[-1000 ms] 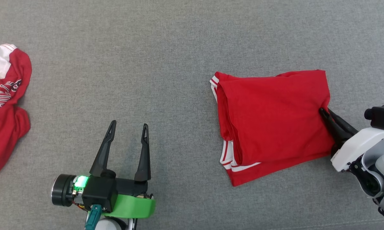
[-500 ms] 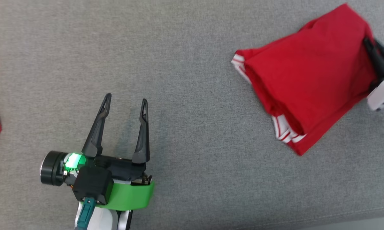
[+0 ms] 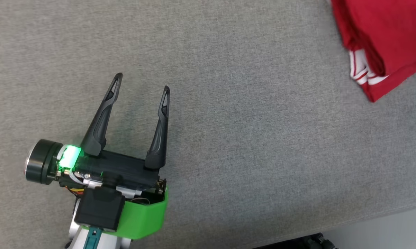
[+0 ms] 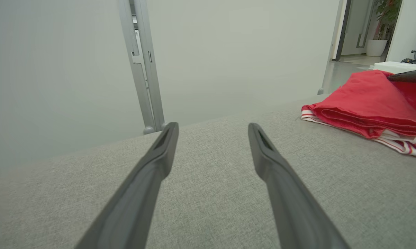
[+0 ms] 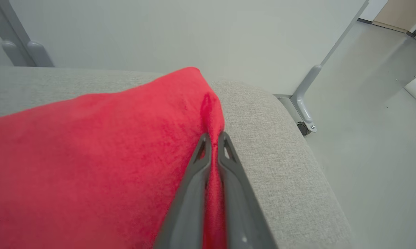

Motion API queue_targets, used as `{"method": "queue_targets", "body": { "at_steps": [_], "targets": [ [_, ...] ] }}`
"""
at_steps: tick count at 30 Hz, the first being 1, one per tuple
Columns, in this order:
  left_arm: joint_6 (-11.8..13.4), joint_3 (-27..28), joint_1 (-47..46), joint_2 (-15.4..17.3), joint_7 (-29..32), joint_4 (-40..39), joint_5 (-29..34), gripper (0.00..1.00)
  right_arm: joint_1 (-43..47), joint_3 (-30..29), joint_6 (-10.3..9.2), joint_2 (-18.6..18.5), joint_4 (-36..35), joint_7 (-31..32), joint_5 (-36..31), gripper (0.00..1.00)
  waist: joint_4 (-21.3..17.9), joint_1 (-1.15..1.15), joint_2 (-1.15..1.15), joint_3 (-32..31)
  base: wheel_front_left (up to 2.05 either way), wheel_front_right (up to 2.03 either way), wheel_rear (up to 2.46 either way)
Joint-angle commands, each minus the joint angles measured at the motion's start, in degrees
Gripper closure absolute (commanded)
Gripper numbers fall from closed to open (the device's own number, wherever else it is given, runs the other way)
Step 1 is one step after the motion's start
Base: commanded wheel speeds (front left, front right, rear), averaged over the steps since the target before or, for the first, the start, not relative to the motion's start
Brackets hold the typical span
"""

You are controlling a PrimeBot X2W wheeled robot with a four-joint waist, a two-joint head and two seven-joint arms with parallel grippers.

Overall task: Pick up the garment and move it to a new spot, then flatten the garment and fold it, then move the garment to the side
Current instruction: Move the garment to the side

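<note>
— Red folded cloth garment with white-striped trim (image 3: 384,34) lies at the far right of the broad grey woven cushion surface (image 3: 228,138), close to its rounded end.

— Who has it?

— My right gripper (image 5: 214,135). Its two dark fingers are pinched almost together with a ridge of the red cloth between them, at the garment's right-hand edge. My left gripper (image 3: 142,81) hangs over bare grey weave well apart from it, fingers spread wide, holding nothing.

— So this is the move to the side. How do you do it well?

— I'd drag low and slow so the layers don't slide apart, stop short of the rounded end, and let go only once it lies flat.

— Which way does it point?

— The thick folded edge faces the left gripper, and the corner with the striped trim (image 3: 362,69) points toward the near edge. The long axis seems to run from that corner toward the pinch, but the head view cuts the garment off, so I can't be sure
</note>
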Motion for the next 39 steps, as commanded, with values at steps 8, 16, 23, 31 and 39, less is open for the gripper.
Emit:
{"method": "queue_targets", "body": {
  "at_steps": [8,16,23,31,39],
  "targets": [
    [1.3,-2.1,-1.1,2.7,0.0,-2.8,1.4,0.0,0.3,-4.8,-0.13,-5.7,3.1,-0.3,-2.9,1.0,-2.7,-0.01,0.0,4.2,0.0,0.0,0.0],
    [2.0,-3.8,-1.8,3.9,0.0,-2.6,0.8,0.0,-3.3,-11.4,-0.13,-6.0,6.0,-0.2,-10.1,0.0,-2.0,-0.01,0.0,4.6,0.0,0.0,0.0],
    [3.7,-4.7,-1.5,2.9,0.0,-0.9,-1.5,0.0,2.0,-19.3,-0.13,2.1,-1.8,-0.2,-21.1,0.0,0.4,-0.01,0.0,-0.7,0.0,0.0,0.0],
    [5.0,-3.0,2.2,0.5,0.0,3.5,-7.0,0.0,15.3,-25.2,-0.13,15.2,-13.7,-0.2,-28.3,0.0,2.9,-0.01,0.0,-10.2,0.0,0.0,0.0],
    [3.3,2.5,6.5,-2.2,0.0,7.6,-11.7,0.0,27.6,-24.8,-0.12,26.2,-23.1,-0.2,-34.0,0.0,4.2,-0.01,0.0,-18.6,0.0,0.0,0.0]
  ]
}}
